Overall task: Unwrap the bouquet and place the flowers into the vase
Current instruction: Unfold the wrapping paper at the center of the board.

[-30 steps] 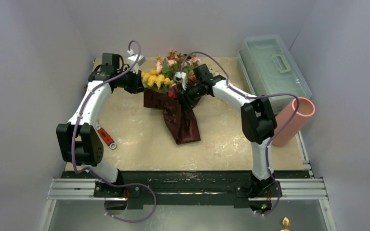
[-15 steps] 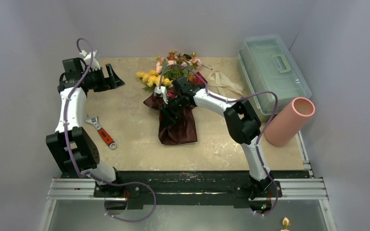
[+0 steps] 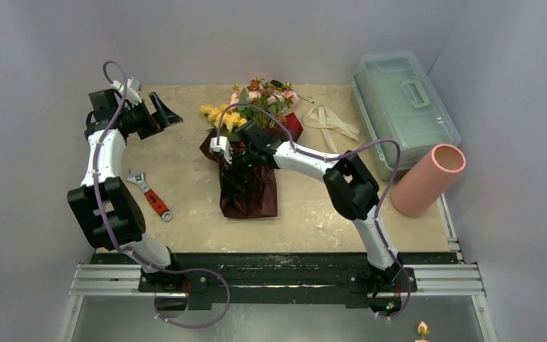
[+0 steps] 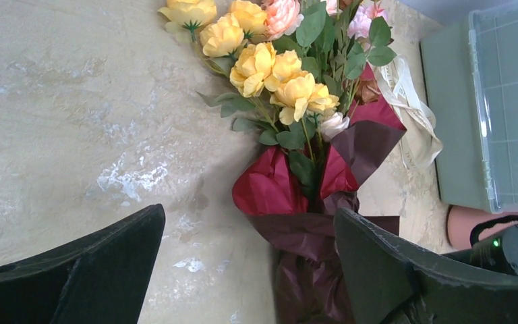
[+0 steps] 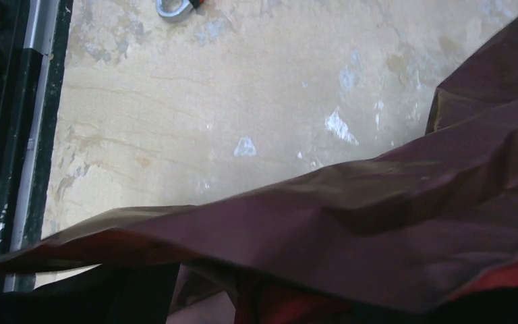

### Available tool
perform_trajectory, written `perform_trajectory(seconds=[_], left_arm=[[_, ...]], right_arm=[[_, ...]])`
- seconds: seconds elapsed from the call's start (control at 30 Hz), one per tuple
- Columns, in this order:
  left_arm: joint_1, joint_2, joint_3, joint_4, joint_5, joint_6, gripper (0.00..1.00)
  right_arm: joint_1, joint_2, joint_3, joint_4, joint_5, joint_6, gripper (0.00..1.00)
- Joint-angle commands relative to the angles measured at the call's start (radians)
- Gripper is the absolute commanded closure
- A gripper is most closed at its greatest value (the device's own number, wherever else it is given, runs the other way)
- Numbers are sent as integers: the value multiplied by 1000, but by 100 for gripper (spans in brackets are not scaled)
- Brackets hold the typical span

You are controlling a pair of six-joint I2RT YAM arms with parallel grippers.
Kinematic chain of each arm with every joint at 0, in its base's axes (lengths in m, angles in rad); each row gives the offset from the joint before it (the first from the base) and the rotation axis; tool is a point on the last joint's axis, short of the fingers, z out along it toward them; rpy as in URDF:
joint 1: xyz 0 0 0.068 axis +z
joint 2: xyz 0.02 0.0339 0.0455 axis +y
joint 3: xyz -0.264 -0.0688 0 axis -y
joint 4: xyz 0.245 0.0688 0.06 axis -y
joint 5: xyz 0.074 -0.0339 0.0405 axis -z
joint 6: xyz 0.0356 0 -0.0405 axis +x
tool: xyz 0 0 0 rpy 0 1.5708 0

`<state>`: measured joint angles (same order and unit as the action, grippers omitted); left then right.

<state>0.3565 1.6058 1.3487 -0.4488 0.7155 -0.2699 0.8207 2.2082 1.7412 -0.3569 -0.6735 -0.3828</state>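
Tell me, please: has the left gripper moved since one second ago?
Yes. The left gripper has moved left, away from the bouquet and farther from the clear box, which has stayed in place.

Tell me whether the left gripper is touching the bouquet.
Apart. The top external view shows bare table between the open left gripper and the bouquet.
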Motion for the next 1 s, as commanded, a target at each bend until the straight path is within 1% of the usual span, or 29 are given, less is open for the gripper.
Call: perform_trajectory(seconds=[0.0, 0.1, 0.17, 0.33, 0.43, 0.57, 0.67, 0.73, 0.83, 0.87, 0.97], left_arm=[[13, 14, 59, 28, 48, -29, 4], [14, 13, 62, 22, 61, -20, 4], [15, 16, 78, 17, 71, -2, 4], [15, 38, 158, 26, 87, 7, 4], [15, 66, 206, 47, 107, -24, 7], [5, 84, 216, 74, 156, -69, 16], [-22, 78, 210, 51, 147, -61, 21], [-43, 80, 196, 35, 150, -63, 27], [-86, 98, 190, -20, 168, -43, 40], [-99, 104, 192, -44, 164, -29, 43], [-131, 105, 177, -60, 153, -25, 45]], right_arm=[[26, -66, 47, 141, 62, 10, 11], [28, -103, 25, 228, 51, 63, 8], [38, -106, 24, 260, 52, 71, 6], [61, -38, 90, 224, 40, 36, 8], [74, 4, 108, 227, 43, 18, 9], [95, 52, 135, 213, 58, -35, 9], [105, 77, 131, 220, 68, -58, 9], [106, 92, 127, 220, 76, -72, 9], [111, 106, 114, 213, 88, -110, 9], [114, 107, 106, 213, 95, -128, 10], [126, 97, 80, 223, 124, -165, 9]])
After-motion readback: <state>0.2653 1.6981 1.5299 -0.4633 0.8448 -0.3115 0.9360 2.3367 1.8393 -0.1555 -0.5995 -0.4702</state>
